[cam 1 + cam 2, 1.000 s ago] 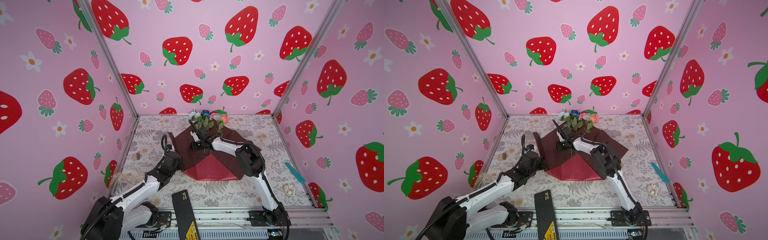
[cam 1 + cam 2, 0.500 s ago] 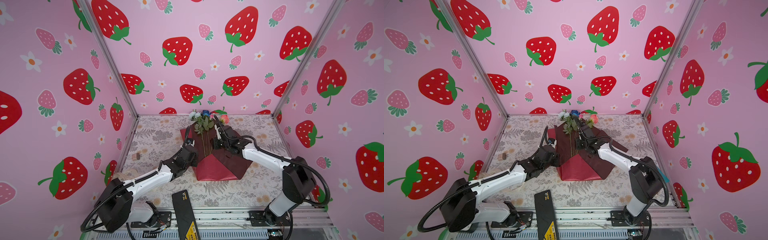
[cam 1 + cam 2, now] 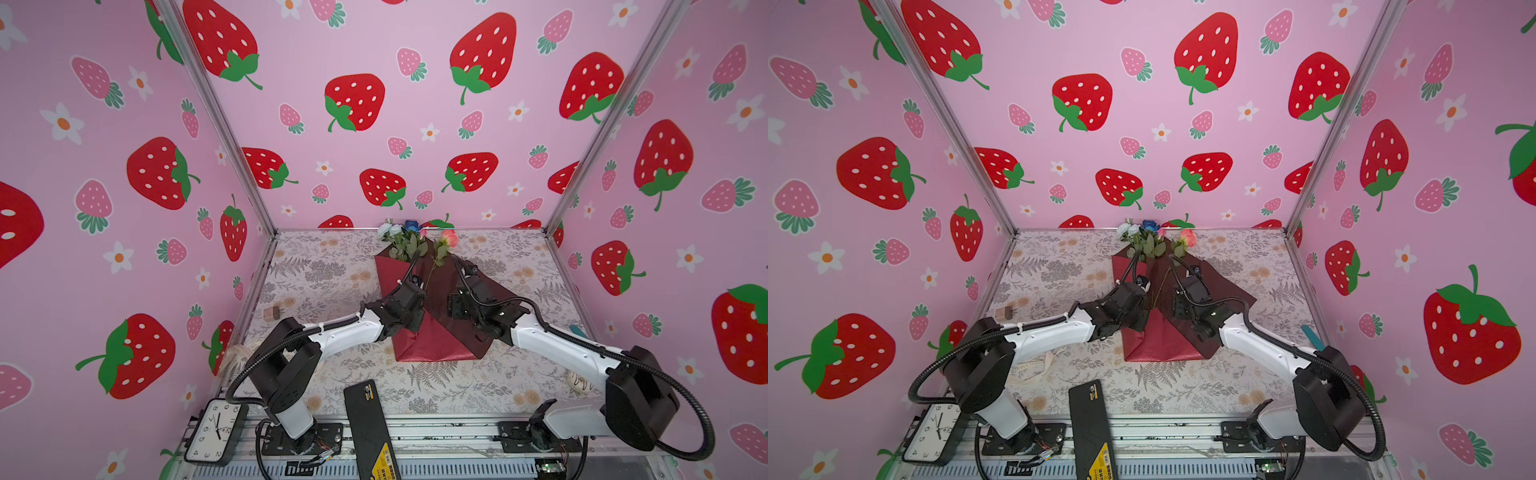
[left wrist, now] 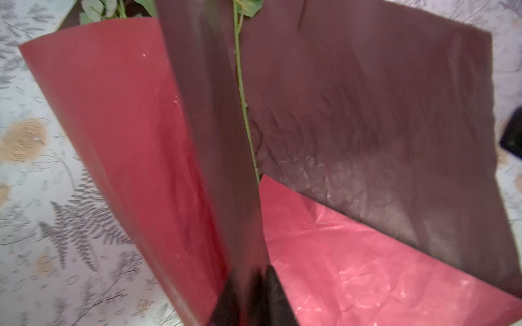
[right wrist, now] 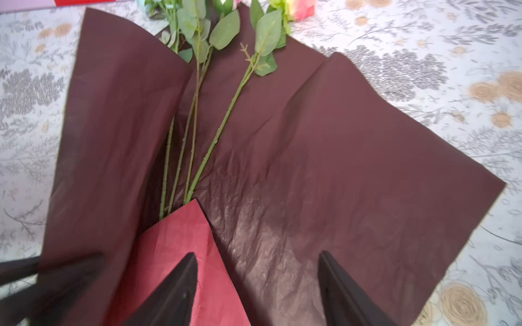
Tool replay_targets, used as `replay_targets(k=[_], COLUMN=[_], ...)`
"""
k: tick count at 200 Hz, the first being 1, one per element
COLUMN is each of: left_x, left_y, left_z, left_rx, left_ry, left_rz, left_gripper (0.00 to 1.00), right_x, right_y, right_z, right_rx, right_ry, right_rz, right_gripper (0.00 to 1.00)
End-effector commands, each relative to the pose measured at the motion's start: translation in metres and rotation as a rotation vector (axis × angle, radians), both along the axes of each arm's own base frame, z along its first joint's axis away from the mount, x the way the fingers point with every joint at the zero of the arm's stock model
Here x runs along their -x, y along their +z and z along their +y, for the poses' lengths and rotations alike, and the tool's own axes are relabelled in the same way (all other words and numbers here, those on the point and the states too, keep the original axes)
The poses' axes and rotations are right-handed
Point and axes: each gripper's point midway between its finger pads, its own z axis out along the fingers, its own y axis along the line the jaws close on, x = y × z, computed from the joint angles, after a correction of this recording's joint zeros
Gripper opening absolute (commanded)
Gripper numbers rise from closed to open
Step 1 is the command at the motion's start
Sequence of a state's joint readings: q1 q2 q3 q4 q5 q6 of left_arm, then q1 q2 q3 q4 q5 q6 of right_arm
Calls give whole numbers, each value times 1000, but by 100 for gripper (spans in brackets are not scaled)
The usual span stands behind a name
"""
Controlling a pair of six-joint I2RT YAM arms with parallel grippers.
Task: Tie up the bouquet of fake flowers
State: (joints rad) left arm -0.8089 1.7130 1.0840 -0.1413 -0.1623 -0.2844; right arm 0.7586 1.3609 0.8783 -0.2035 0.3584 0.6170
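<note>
The bouquet of fake flowers [image 3: 409, 246] lies from the middle of the table [image 3: 332, 270] out to twelve o'clock, blooms at the back wall [image 3: 374, 50]. The nine o'clock flap [image 4: 113, 127] of its wrapping paper [image 3: 432, 343], flat a second ago, now curls up over the stems [image 5: 195, 135]. The left gripper [image 4: 248, 285] has swung in from eight o'clock with that flap running between its narrow fingers, pinched or not I can't tell, while the right gripper [image 5: 257, 254] beside it has sprung wide, empty. Half wrapped, I'd say; the cream ribbon [image 3: 1045, 362] at eight o'clock waits.
</note>
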Motion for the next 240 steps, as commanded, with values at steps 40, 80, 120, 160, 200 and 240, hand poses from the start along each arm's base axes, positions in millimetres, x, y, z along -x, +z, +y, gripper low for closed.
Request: replay_targets(k=[40, 80, 120, 160, 200, 240], left_x=[23, 35, 36, 41, 50, 62], left_y=[37, 68, 52, 19, -4, -15], left_z=[-39, -14, 26, 8, -29, -56], left_rx=[201, 293, 216, 231, 276, 327], left_ry=[-85, -8, 137, 82, -31, -125], left_rz=[70, 11, -12, 63, 168, 252], left_gripper=[78, 99, 99, 87, 59, 44], right_x=[4, 5, 10, 27, 60, 95], right_y=[8, 22, 22, 8, -20, -44], right_z=[-26, -45, -71, -82, -72, -49], right_rx=[25, 23, -2, -39, -140, -283], right_ry=[-101, -189, -303, -291, -193, -64], right_rz=[-31, -73, -90, -60, 84, 230], right_gripper=[91, 100, 100, 100, 100, 82])
